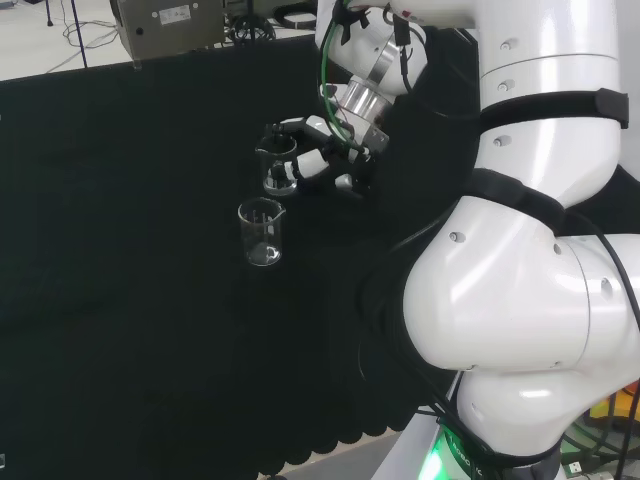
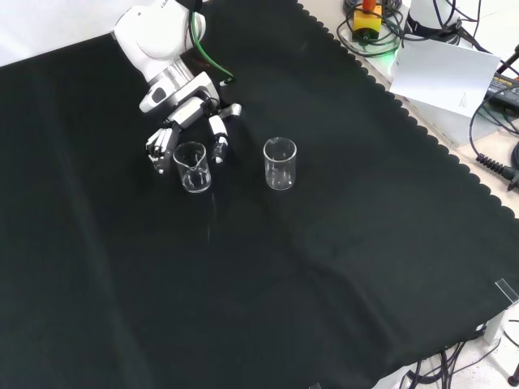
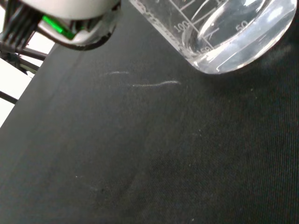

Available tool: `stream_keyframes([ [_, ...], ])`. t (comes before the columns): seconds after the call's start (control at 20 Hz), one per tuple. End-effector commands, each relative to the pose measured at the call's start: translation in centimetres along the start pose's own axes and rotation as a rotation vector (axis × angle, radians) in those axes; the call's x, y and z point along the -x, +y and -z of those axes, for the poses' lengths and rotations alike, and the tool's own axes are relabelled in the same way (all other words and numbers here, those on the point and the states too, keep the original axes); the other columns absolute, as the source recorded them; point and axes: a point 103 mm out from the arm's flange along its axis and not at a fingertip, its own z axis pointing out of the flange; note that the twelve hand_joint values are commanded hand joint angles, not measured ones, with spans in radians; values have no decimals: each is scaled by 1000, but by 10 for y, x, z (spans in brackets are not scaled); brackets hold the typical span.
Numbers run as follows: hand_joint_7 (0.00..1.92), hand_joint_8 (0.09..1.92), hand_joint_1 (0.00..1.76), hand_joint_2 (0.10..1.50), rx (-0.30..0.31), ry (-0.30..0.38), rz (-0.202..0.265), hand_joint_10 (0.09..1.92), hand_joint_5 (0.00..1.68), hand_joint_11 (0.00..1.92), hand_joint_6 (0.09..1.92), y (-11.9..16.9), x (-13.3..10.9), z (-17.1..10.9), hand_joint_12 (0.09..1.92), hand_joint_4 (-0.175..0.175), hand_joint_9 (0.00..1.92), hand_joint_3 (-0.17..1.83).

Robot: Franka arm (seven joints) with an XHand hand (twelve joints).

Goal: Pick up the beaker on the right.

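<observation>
The fingers curl down on either side of a clear glass beaker, bracketing it in the front view; whether they touch the glass cannot be told. The hand sits just behind that beaker, under the white arm. A second beaker stands apart, to the right in the front view. Both stand upright on the black-clothed worktop.

head behind arm, front opposite, wrist close
</observation>
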Motion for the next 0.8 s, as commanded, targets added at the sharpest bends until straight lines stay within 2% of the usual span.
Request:
stream_keyframes([
  [0.05, 298, 664, 923, 516, 13, 13, -4, 617, 548, 0, 87, 1, 1, -5, 1368, -29, 406, 601],
  [0.55, 329, 672, 927, 508, 39, 59, -12, 603, 613, 0, 113, 8, 0, -9, 1386, -30, 435, 634],
  [0.65, 364, 658, 931, 504, 29, 70, -19, 570, 601, 8, 246, 9, 2, -9, 1392, -31, 470, 646],
  [0.8, 445, 669, 972, 529, 25, 87, -30, 549, 561, 62, 705, 11, 8, -9, 1383, -33, 546, 656],
])
